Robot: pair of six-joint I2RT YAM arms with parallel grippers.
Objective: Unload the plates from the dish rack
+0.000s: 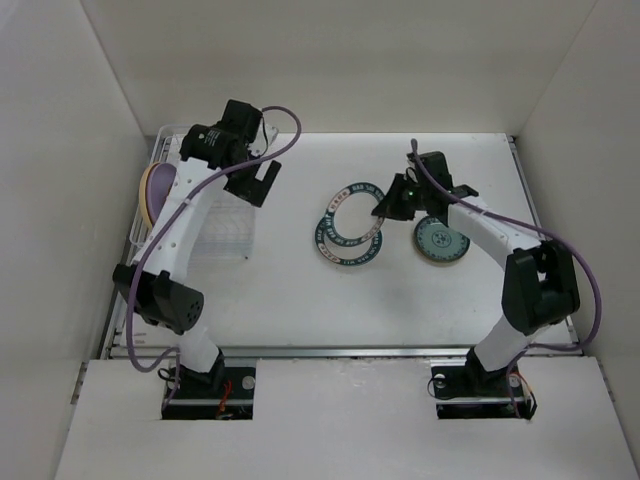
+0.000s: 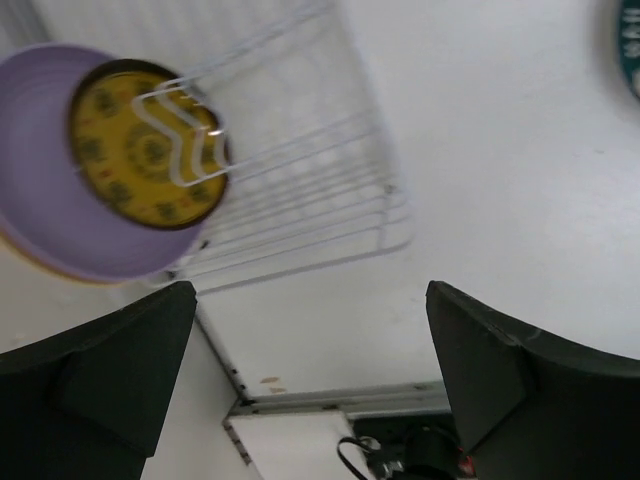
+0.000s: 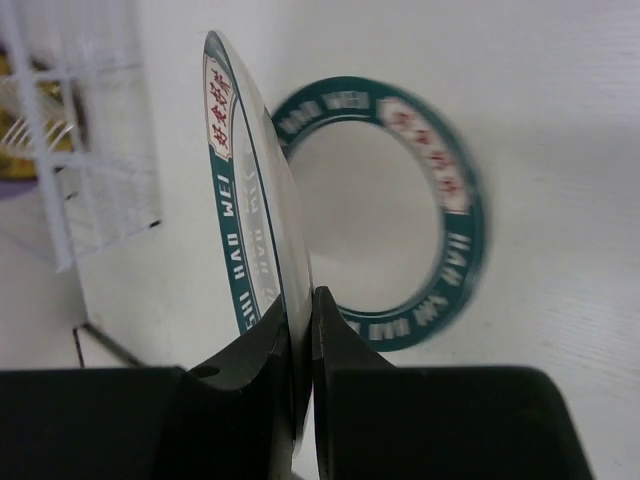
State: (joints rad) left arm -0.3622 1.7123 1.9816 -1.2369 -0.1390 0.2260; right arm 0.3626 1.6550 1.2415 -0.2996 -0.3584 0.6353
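White table (image 1: 290,300), open stretch between dish rack (image 1: 222,238) and held plate (image 3: 238,200)

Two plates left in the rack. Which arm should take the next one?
Left. The left pincer is open near the white wire dish rack, facing the large purple-backed plate and small mustard-yellow plate. The right pincer is shut on a white teal-rimmed plate over the table.

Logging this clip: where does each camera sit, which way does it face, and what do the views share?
Top external: above and behind the bases, looking down on the table; left arm and right arm show whole.
Left wrist: faces the dish rack and yellow plate past the open left gripper.
Right wrist: looks along the right gripper, shut on a teal-rimmed plate.
Shared: all three show the dish rack.
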